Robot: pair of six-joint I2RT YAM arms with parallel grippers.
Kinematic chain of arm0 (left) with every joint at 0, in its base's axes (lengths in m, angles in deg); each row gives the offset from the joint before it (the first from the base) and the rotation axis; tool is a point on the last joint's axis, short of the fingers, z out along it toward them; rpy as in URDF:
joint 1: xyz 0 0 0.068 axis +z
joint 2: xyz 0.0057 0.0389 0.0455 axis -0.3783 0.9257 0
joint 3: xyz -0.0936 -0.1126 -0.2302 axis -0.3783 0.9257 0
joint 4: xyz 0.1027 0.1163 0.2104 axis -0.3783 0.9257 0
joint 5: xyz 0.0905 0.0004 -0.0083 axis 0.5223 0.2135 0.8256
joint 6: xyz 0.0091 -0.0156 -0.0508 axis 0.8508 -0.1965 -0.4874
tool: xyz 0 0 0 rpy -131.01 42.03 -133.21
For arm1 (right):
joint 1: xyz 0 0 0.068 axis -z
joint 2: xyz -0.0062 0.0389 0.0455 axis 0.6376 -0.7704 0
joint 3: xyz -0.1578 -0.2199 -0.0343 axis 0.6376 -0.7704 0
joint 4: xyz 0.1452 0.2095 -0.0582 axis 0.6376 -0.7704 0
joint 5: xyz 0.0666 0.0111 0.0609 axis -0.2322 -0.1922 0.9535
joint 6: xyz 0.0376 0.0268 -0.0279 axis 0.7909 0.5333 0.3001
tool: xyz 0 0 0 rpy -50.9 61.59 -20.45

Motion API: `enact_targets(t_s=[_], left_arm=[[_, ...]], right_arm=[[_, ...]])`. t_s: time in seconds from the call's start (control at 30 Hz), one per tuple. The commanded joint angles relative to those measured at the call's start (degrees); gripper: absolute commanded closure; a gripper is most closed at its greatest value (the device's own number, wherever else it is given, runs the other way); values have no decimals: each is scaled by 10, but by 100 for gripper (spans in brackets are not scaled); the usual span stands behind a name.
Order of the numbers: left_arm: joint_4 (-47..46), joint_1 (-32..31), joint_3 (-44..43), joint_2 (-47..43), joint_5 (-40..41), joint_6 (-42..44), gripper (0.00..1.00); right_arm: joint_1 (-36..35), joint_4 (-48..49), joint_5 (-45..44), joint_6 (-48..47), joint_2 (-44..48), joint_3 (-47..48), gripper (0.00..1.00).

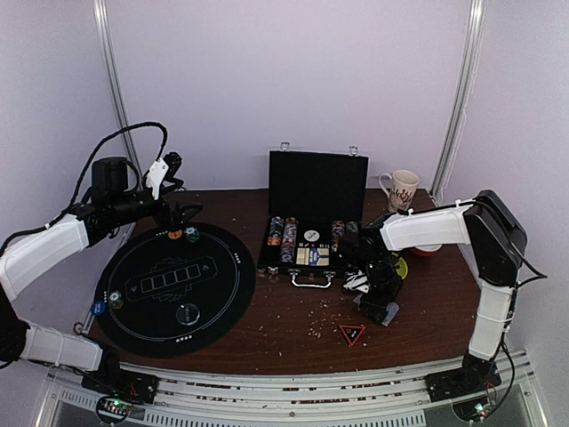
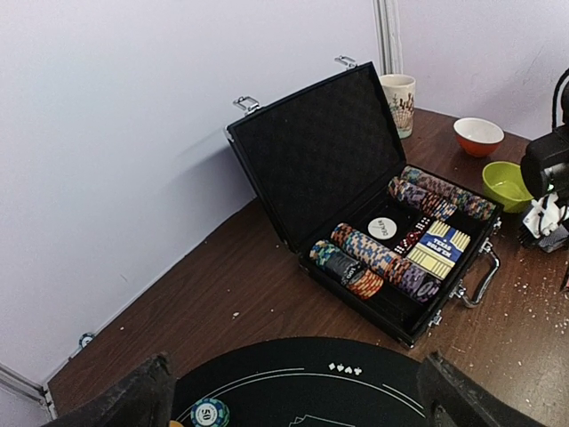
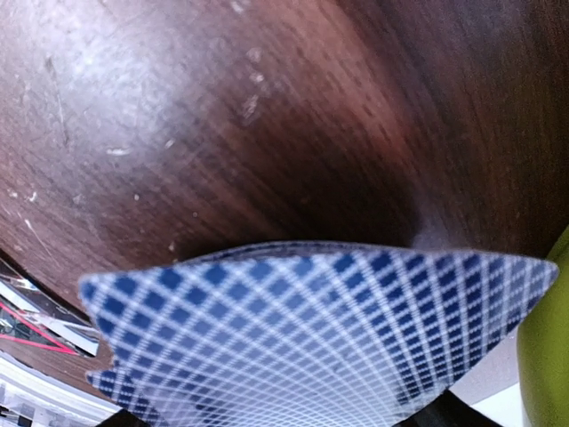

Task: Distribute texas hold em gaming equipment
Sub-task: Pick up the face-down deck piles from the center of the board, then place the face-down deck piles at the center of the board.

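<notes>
Two arms over brown table [image 1: 302,325]. Left gripper [image 1: 180,216] spread wide, empty, hangs above far rim of black round mat [image 1: 151,334], close to teal chip [image 1: 191,233] and orange chip [image 1: 175,234]. Blue chip [image 1: 98,308] at mat's left edge, clear disc [image 1: 188,312] near its front. Open case [image 1: 317,187] mid-table holds chip rows [image 2: 369,260]. Right gripper [image 1: 364,289] low near case's right front corner; blue-checked cards [image 3: 311,347] bowed close before its camera; jaws clamp them

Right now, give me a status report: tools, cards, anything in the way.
Left tool open, empty, above mat edge. Right tool low by case, cards bowed at its tip, gripped. Green bowl close beside.
</notes>
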Motion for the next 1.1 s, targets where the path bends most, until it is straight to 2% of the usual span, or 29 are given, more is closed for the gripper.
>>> enact_targets(t_s=[0.0,0.1,0.3,0.77,1.07], left_arm=[[-8,-4,6,-2,4,10,2],[-8,-4,6,-3,7,11,2],[-8,-3,7,-6,9,12,2],[-12,-3,5,-15,42,6,2],[-12,-1,-3,-7,143,-17,2]], right_arm=[[-2,4,-20,14,-12,5,31],[-7,10,-21,15,-10,5,41],[-15,15,-30,18,0,15,49],[-56,-21,-40,11,4,104,51],[-123,-69,-45,9,-63,230,51]])
